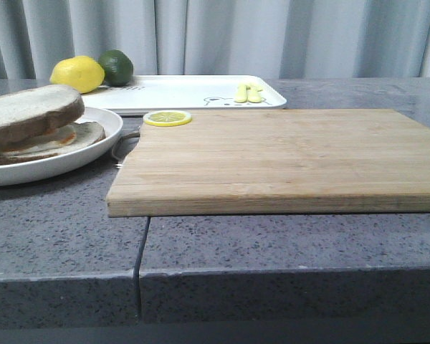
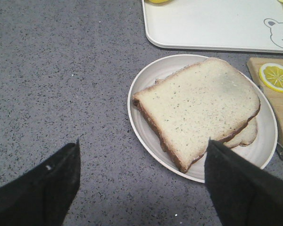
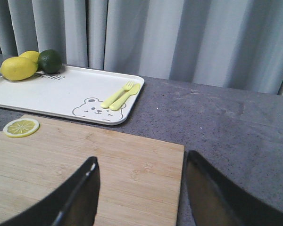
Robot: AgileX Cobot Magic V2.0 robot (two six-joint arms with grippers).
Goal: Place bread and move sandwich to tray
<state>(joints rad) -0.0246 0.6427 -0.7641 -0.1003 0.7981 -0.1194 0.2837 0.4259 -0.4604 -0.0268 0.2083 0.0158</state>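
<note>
Bread tops sandwich, beyond wide-spread left gripper

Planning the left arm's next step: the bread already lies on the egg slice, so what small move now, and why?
Probably lower the open left tool to the plate rim nearest it. The bread already covers the sandwich, the tool hangs above holding nothing, and the tray lies just beyond the plate.
</note>
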